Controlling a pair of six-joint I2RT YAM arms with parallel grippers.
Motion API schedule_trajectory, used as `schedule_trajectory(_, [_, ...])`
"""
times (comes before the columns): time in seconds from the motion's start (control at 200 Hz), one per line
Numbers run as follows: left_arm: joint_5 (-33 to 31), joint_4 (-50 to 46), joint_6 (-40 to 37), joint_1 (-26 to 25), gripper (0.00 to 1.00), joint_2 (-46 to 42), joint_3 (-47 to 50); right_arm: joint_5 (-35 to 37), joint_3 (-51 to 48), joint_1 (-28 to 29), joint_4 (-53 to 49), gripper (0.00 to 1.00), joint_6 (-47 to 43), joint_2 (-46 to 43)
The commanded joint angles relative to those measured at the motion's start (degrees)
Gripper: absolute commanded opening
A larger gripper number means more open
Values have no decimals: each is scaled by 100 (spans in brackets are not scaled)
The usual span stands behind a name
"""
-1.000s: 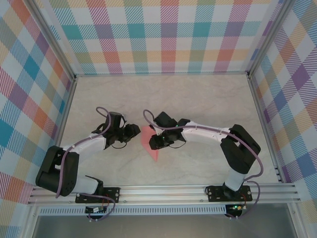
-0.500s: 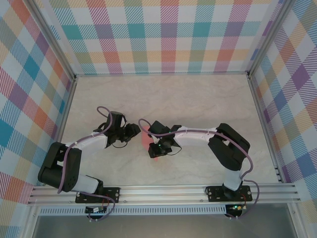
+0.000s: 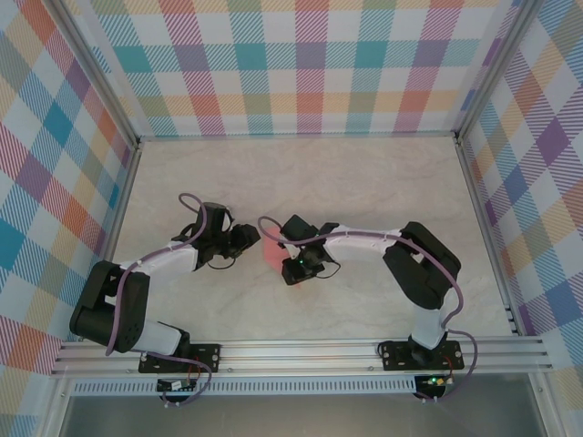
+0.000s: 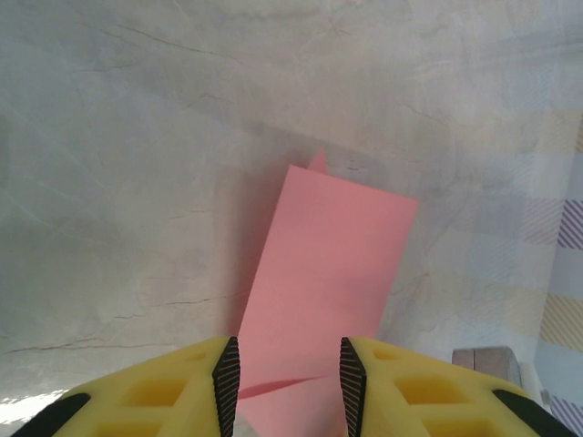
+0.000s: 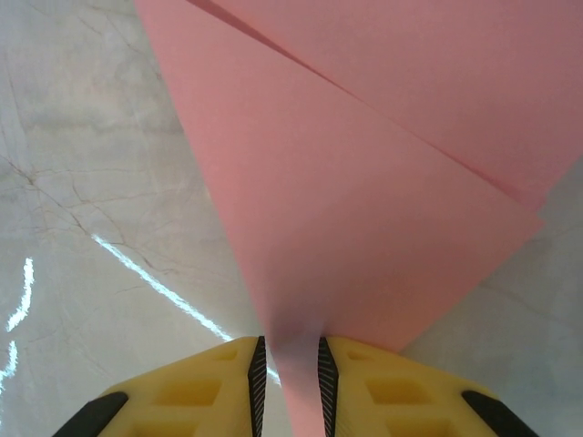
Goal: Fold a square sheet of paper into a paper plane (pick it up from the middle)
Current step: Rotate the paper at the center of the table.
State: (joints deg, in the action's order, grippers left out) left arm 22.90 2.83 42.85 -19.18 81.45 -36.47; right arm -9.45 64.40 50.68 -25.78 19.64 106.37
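Overhead looks down — wrist cameras, close, share the paper (image 4: 328, 273).

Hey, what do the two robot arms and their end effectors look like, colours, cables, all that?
The left arm and right arm match: white links, black joints, black base plates, a purple-grey cable looping along each. The left end effector and right end effector each carry two chunky yellow fingers with dark inner faces.

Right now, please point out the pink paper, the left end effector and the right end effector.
pink paper (image 4: 332, 255), left wrist view, on its flat face.
left end effector (image 4: 287, 364), left wrist view, midway between its yellow fingertips.
right end effector (image 5: 289, 355), right wrist view, midway between its yellow fingertips.
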Motion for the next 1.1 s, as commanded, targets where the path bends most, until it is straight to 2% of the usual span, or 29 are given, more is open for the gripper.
schedule_trajectory(0.0, [354,364,-43,-170,35,125,-149,-381,-11,-173,-38,25,-949,-23])
schedule_trajectory(0.08, [458,469,-89,-272,32,251,-258,-578,-29,-231,-6,25,-1210,-45])
schedule_trajectory(0.2, [288,384,-155,-358,27,531,-487,-687,-143,-331,97,24,-1414,-65])
schedule_trajectory(0.505, [172,440,-227,-384,17,1625,-1114,-868,-336,-581,274,23,-1732,-98])
schedule_trajectory(0.765, [-543,-367,-239,-485,12,2005,-1438,-314,-324,-701,307,24,-1525,-300])
schedule_trajectory(1.0, [-1095,-960,-160,-620,12,1702,-1355,570,-253,-700,346,30,-847,-737])
schedule_trajectory(1.095, [-1173,-1030,-121,-656,13,1479,-1255,655,-285,-699,434,33,-619,-935])
